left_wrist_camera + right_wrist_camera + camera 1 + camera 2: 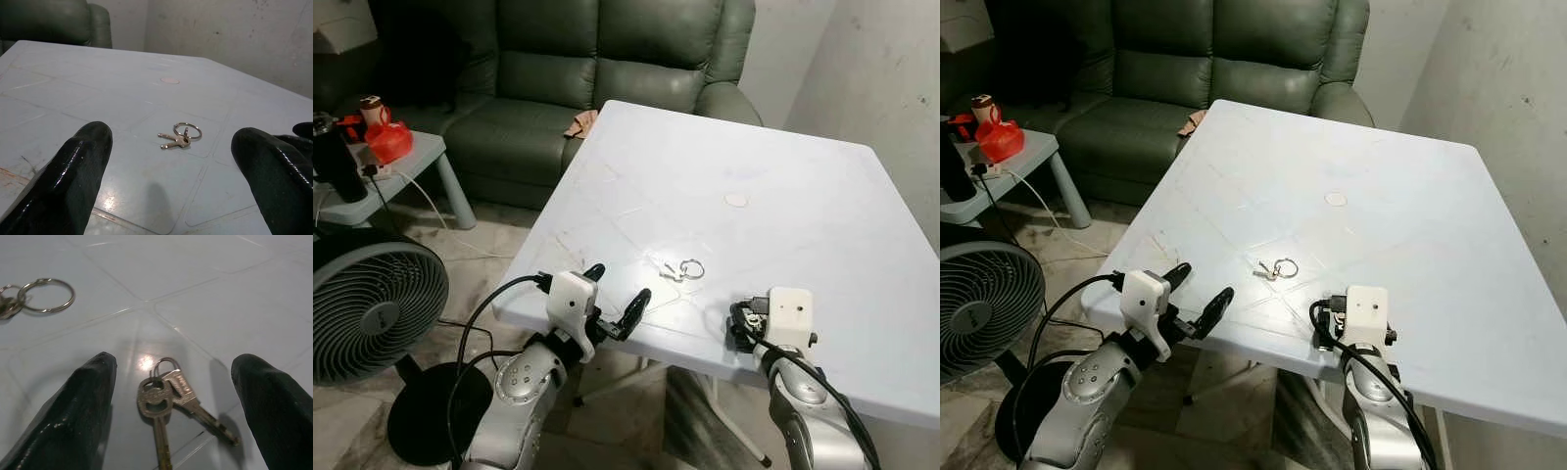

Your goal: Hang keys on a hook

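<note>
Two key sets lie on the white table (822, 225). One set with a large ring (683, 269) rests near the front middle, also shown as keys (180, 137) and ring (46, 295). A second pair of keys (166, 399) lies flat between the fingers of my right gripper (174, 363), which is open and low over the table's front edge (744, 318). My left gripper (615, 292) is open at the front left edge of the table. It points at the ringed keys (1277, 268) from a short way off, holding nothing (171, 149).
A small round disc (735, 200) lies mid-table. A green sofa (607, 69) stands behind the table. On the floor at the left are a fan (367, 304) and a side table (406, 162) with a red object and cables. A wall (891, 88) is on the right.
</note>
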{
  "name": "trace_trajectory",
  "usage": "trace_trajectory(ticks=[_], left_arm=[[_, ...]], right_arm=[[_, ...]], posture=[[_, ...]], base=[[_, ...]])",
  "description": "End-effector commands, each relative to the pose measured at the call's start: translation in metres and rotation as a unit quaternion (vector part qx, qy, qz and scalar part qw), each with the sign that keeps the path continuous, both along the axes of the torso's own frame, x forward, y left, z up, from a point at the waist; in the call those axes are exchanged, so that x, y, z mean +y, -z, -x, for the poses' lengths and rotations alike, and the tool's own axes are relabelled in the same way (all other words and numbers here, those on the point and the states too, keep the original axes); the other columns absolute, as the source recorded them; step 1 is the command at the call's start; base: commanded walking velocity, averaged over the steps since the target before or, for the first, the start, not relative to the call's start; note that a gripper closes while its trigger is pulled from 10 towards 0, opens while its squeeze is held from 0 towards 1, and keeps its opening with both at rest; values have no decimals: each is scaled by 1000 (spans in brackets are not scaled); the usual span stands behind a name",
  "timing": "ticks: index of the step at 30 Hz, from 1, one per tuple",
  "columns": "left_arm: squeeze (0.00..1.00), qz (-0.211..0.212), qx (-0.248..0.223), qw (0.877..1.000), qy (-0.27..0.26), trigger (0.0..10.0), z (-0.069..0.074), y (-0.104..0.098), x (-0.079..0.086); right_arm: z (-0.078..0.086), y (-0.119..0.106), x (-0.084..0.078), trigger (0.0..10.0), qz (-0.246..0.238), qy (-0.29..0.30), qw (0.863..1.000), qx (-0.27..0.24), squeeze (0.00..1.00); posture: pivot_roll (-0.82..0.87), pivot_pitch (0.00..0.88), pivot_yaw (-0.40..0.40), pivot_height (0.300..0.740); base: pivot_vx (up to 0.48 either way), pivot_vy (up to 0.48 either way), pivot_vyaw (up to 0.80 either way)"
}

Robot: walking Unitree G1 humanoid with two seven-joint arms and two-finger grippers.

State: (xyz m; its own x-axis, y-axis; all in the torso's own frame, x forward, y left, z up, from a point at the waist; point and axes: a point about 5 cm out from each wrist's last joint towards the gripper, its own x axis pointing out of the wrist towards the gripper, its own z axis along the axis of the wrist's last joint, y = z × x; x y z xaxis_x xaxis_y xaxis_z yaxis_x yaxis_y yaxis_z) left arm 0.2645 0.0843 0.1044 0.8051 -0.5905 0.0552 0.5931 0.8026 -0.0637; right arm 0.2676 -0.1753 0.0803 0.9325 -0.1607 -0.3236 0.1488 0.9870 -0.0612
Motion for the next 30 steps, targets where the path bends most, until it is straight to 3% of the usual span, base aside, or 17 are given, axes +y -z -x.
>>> trace_trajectory(ticks=[1,2,4,17,18,20,21,22,23,24,25,26,27,29,30], left_arm=[[0,-2,-14,1000,1,10000,-1,-8,-2],[0,-2,-14,1000,1,10000,-1,-8,-2],[0,-2,-14,1000,0,10000,-1,-8,-2],[0,0,-15,1000,-5,10000,-2,-9,-2],[0,0,-15,1000,-5,10000,-2,-9,-2],[0,1,-16,1000,-6,10000,-2,-9,-2],[0,1,-16,1000,-6,10000,-2,-10,-3],[0,2,-16,1000,-7,10000,-2,-10,-3],[0,2,-16,1000,-7,10000,-2,-10,-3],[0,3,-16,1000,-8,10000,-2,-10,-3],[0,3,-16,1000,-9,10000,-2,-10,-3],[0,4,-16,1000,-9,10000,-2,-10,-3],[0,4,-16,1000,-11,10000,-2,-10,-3],[0,4,-16,1000,-12,10000,-2,-10,-2],[0,5,-16,1000,-13,10000,-2,-10,-2]], right_arm=[[-1,-5,-3,8745,-2,13,1000,-7,0],[-2,-6,-4,8784,-3,19,1000,-8,0],[-4,-7,-4,10000,-13,31,999,-7,0],[-16,-12,9,10000,-18,33,999,-21,0],[-17,-11,11,8510,-17,30,999,-21,0],[-19,-10,13,8235,-14,27,999,-16,0],[-19,-9,14,5176,-12,26,1000,-14,0],[-18,-6,15,4392,-6,24,1000,-10,0],[-18,-6,15,4392,-6,24,1000,-10,0],[-17,-2,14,5922,-4,21,1000,-3,0],[-16,-1,14,5922,-4,20,1000,-1,0],[-16,0,14,8627,-4,20,1000,1,0],[-15,2,13,10000,-4,19,1000,6,0],[-14,4,13,10000,-4,17,1000,10,0],[-14,5,12,9098,1,16,1000,12,0]], posture=[[-18,22,-69,740],[-17,22,-69,740],[-17,22,-69,740],[-13,24,-70,740],[-13,24,-70,740],[-8,24,-71,740],[-8,24,-71,740],[-7,25,-72,740],[-7,25,-72,740],[-7,25,-72,740],[-7,25,-72,740],[-5,28,-74,740],[-5,28,-74,740],[-5,28,-74,740],[-5,28,-74,740]], base=[[0,0,0],[0,0,0],[0,0,0],[0,0,0],[0,0,0],[0,0,0],[0,0,0],[0,0,0],[0,0,0],[0,0,0],[0,0,0],[0,0,0],[0,0,0],[0,0,0],[0,0,0]])
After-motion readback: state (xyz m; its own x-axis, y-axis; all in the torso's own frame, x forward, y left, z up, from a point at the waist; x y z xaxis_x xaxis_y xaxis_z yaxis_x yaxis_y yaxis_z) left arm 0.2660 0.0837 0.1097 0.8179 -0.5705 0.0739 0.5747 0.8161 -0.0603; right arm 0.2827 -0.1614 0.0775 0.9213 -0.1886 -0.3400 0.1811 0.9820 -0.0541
